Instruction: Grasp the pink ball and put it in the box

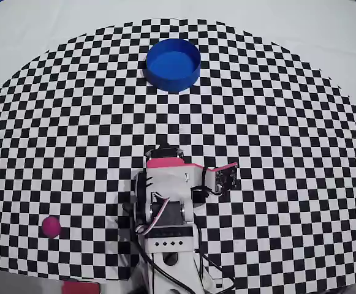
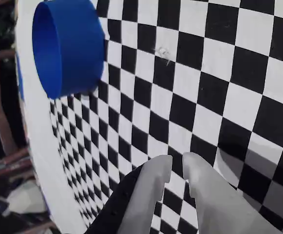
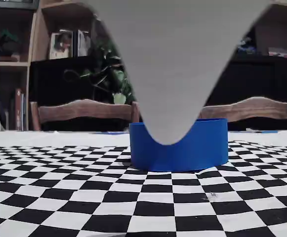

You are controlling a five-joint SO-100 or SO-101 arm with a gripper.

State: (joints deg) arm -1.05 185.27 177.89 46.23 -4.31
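The pink ball [image 1: 50,226] lies on the checkered mat at the lower left of the overhead view, far from the arm. The box [image 1: 173,63], a round blue tub, stands empty at the top centre; it also shows in the wrist view as the box [image 2: 68,46] at upper left and in the fixed view as the box [image 3: 179,145] straight ahead. My arm sits folded at the bottom centre, with the gripper [image 1: 227,179] at its top end. In the wrist view the gripper [image 2: 178,163] is shut but for a thin slit, holding nothing. The ball is out of the wrist and fixed views.
A pink-red block [image 1: 79,286] lies at the mat's bottom edge, below the ball. A blurred grey shape [image 3: 175,64] hangs from the top of the fixed view and covers part of the box. Chairs and shelves stand beyond the table.
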